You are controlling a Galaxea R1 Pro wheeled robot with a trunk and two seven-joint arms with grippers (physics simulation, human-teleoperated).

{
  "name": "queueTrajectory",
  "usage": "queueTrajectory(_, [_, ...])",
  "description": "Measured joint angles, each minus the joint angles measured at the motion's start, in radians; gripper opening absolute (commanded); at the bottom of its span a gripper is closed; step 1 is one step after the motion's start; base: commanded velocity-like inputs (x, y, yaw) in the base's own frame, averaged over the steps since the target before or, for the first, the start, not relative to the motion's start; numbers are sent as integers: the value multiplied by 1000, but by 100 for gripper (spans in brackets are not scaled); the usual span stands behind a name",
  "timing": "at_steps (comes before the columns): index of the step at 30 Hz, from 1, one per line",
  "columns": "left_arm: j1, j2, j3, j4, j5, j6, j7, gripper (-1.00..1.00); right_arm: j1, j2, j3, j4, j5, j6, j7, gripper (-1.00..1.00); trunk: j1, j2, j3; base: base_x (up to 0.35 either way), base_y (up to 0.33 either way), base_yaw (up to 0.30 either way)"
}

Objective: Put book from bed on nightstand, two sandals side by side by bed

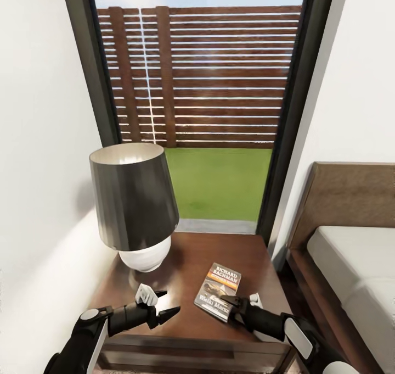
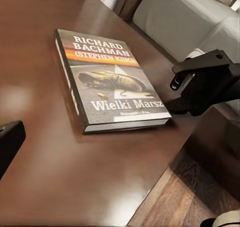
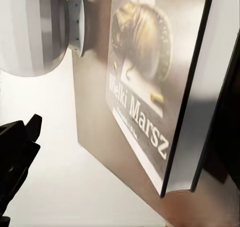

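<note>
Down at the near edge of the head view, two black arms reach over the glossy dark-brown wooden nightstand (image 1: pixel 181 264): the left gripper (image 1: pixel 166 303) hangs with its black fingers spread apart and nothing between them, and the right gripper (image 1: pixel 232 305) sits right at the near corner of the thin grey-covered paperback book (image 1: pixel 218 290) with its orange band and white "Richard Bachman" lettering. That book lies flat on the nightstand top, to the right of and a little nearer than the dark grey-shaded lamp with a white rounded base (image 1: pixel 134 204), while the pale-grey mattress bed on its dark-brown base (image 1: pixel 351 264) waits off to the right. Over to the left wrist view now: the book (image 2: pixel 111 79) rests cover up, fully supported on the wood, and the right gripper (image 2: pixel 197 94) looks to touch its corner near the table edge. From this angle I can't tell whether those jaws pinch the corner or merely rest against it. Right wrist view: the cover and white page edge (image 3: pixel 187 117) loom close beside one dark finger (image 3: pixel 225 117), the lamp's white base (image 3: pixel 35 29) behind; still not clear whether it clamps. My read is the placing is nearly done, so the tidy finish would be parting the jaws fully and lifting straight away without dragging the corner toward the edge. No sandals to report yet.
</note>
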State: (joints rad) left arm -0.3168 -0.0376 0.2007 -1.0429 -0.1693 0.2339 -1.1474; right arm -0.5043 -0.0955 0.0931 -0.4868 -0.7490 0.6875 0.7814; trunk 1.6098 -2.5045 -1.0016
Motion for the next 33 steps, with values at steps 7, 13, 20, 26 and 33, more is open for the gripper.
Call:
queueTrajectory(7, [0,-1,0,0,1,-1,0,100,0,0,0,0,0,0,0,100,0,0,0,-14,-9,0])
queueTrajectory(13, [0,-1,0,0,1,-1,0,100,0,0,0,0,1,0,0,100,0,0,0,0,0,0])
queueTrajectory(20, [0,-2,0,0,0,0,2,100,0,0,0,0,0,-1,0,100,0,0,0,-65,0,0])
queueTrajectory(26, [0,-3,-1,0,-1,-1,3,100,0,0,-1,0,-1,-1,0,100,0,0,0,-119,-16,0])
queueTrajectory(33, [0,-3,-1,0,-1,-1,3,100,0,0,0,0,0,-1,0,100,0,0,0,-9,-2,0])
